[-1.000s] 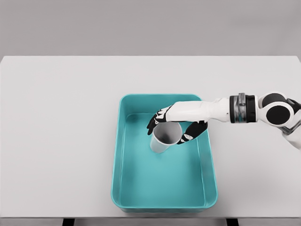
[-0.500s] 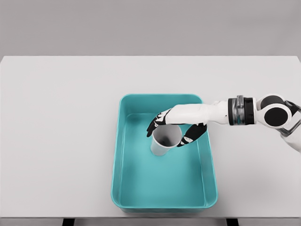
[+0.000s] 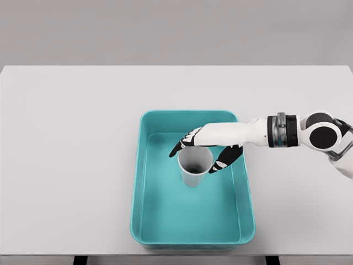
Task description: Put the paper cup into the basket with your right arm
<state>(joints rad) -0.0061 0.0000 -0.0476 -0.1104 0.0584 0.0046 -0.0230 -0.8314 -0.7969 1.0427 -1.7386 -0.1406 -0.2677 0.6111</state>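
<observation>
One hand is at work here: we see the right hand [image 3: 209, 148] reaching in from the right edge of the table, its white forearm crossing the right rim of the basket. Its dark fingers [image 3: 183, 144] curve round the far side of the paper cup [image 3: 194, 164] and the thumb lies by the cup's right side, but we read the hand as opening and having let go of the cup. The paper cup stands upright, mouth open toward us, inside the teal basket [image 3: 144, 182], in its far half and near the middle between the side walls. The basket sits on the white table [image 3: 66, 165], near the front edge, slightly right of centre.
</observation>
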